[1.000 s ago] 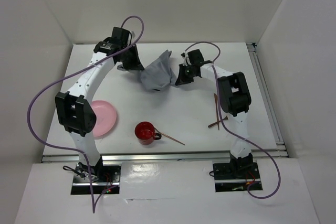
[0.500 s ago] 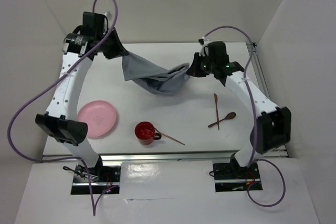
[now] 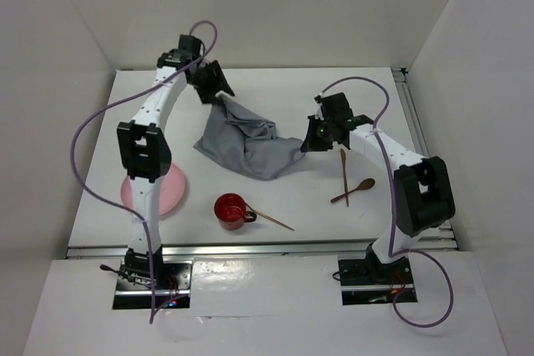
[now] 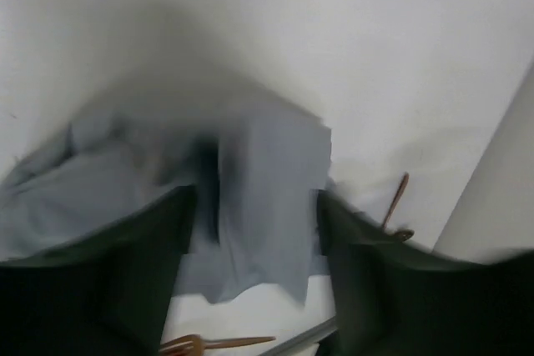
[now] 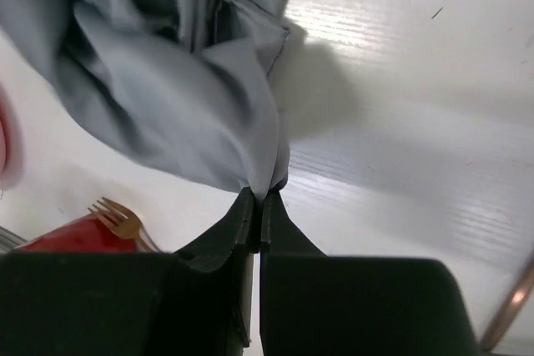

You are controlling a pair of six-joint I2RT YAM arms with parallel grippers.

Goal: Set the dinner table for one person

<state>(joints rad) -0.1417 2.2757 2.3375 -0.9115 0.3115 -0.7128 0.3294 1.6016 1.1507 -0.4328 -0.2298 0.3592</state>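
While the dinner table [image 3: 309,198] beneath the arms is sitting mostly unset, the grey cloth [image 3: 250,143] is lying half-spread mid-table, the right gripper [image 3: 307,141] clamping one corner fully closed, the left gripper [image 3: 219,93] opening to let go; pink plate [image 3: 171,193], red cup [image 3: 229,208] and spoon [image 3: 357,189] are waiting.

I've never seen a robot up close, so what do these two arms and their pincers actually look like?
The left arm and right arm are slim white tubes joined by chunky black joints. Each ends in a black pincer, the left gripper and the right gripper. A loose purple cable loops along each arm down to a metal base plate.
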